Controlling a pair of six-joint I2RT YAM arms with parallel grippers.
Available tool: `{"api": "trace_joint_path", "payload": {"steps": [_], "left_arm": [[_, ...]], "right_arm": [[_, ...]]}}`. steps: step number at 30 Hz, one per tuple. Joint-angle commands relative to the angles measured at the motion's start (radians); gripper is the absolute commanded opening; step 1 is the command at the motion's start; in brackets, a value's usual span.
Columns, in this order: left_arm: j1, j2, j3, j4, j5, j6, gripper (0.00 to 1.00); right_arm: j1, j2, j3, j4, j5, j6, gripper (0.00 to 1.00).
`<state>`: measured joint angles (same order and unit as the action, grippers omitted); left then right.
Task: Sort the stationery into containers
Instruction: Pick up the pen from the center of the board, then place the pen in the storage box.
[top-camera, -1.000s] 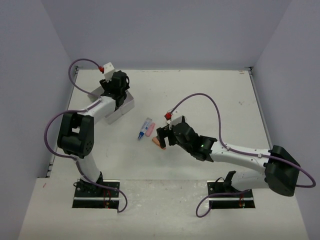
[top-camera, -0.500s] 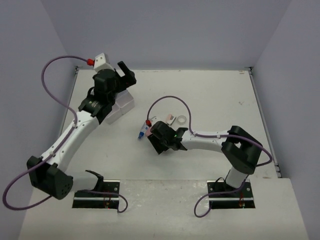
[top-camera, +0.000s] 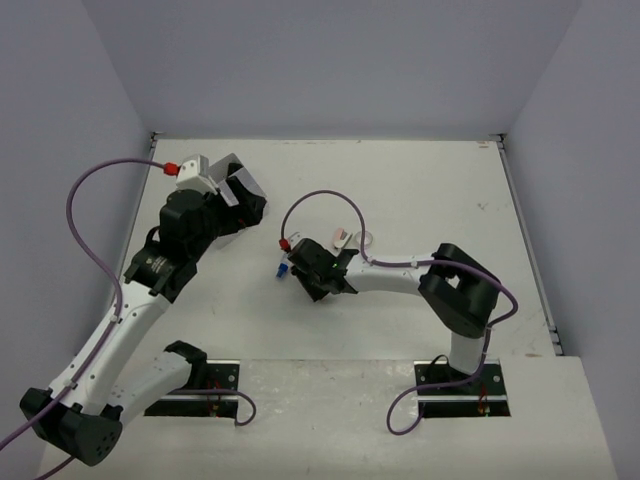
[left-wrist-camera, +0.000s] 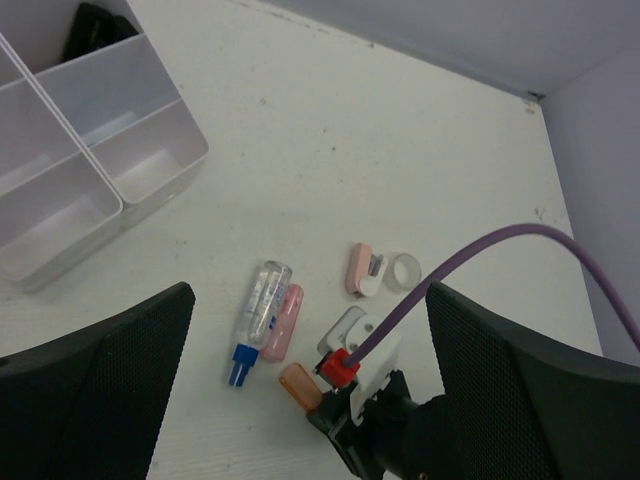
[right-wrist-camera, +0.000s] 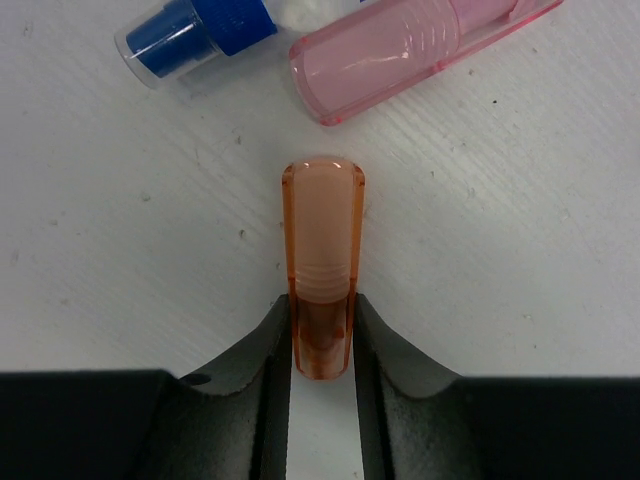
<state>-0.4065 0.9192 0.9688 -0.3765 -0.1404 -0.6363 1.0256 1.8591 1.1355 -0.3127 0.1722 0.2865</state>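
An orange highlighter (right-wrist-camera: 322, 260) lies on the white table, and my right gripper (right-wrist-camera: 322, 318) is shut on its near end, one finger against each side. In the left wrist view the same orange highlighter (left-wrist-camera: 297, 383) pokes out from the right gripper. Just beyond it lie a pink highlighter (right-wrist-camera: 420, 55) and a clear pen with a blue cap (right-wrist-camera: 195, 30). The white divided tray (left-wrist-camera: 165, 185) stands at the far left. My left gripper (left-wrist-camera: 310, 330) hangs high above the table near the tray, wide open, with nothing between its fingers.
A small pink-and-white item (left-wrist-camera: 362, 270) and a clear tape roll (left-wrist-camera: 404, 271) lie beyond the right gripper. Something dark (left-wrist-camera: 95, 25) sits in the tray's far compartment. The right arm's purple cable (left-wrist-camera: 480, 260) arcs over the items.
The right gripper moved left to the orange highlighter and closed on it. The left arm pulled back from over the tray and its gripper opened wide.
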Motion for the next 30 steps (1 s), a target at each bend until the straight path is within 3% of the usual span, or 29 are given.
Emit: {"api": "trace_joint_path", "payload": {"steps": [1,3,7,10,12,20,22,25,28,29,30], "left_arm": [[0.001,-0.032,-0.045,-0.017,0.122,0.030,1.00],[0.001,-0.036,-0.098,0.009,0.195,0.000,1.00],[0.001,-0.023,-0.217,0.171,0.362,-0.077,1.00],[0.000,0.047,-0.336,0.474,0.677,-0.189,1.00],[-0.012,0.124,-0.348,0.615,0.790,-0.233,1.00],[-0.080,0.255,-0.299,0.749,0.832,-0.296,0.94],[-0.085,0.272,-0.300,0.769,0.828,-0.309,0.82],[-0.096,0.301,-0.288,0.779,0.828,-0.318,0.48],[-0.106,0.309,-0.274,0.753,0.820,-0.310,0.23],[-0.106,0.310,-0.274,0.752,0.820,-0.309,0.22],[-0.106,0.312,-0.261,0.735,0.813,-0.298,0.15]], "right_arm": [[-0.006,0.023,-0.008,-0.009,-0.050,-0.003,0.13],[-0.004,-0.030,-0.022,-0.007,-0.022,0.011,0.00],[0.014,-0.234,-0.121,0.094,0.019,0.040,0.00],[0.028,-0.443,-0.313,0.349,-0.013,0.033,0.00],[0.029,-0.548,-0.377,0.436,-0.006,0.038,0.00],[0.037,-0.687,-0.404,0.447,0.051,0.004,0.00],[0.037,-0.712,-0.401,0.441,0.049,-0.004,0.00],[0.037,-0.737,-0.398,0.431,0.063,-0.009,0.00],[0.037,-0.744,-0.387,0.414,0.099,-0.016,0.00],[0.036,-0.744,-0.383,0.411,0.102,-0.018,0.00],[0.036,-0.743,-0.377,0.408,0.103,-0.023,0.00]]}}
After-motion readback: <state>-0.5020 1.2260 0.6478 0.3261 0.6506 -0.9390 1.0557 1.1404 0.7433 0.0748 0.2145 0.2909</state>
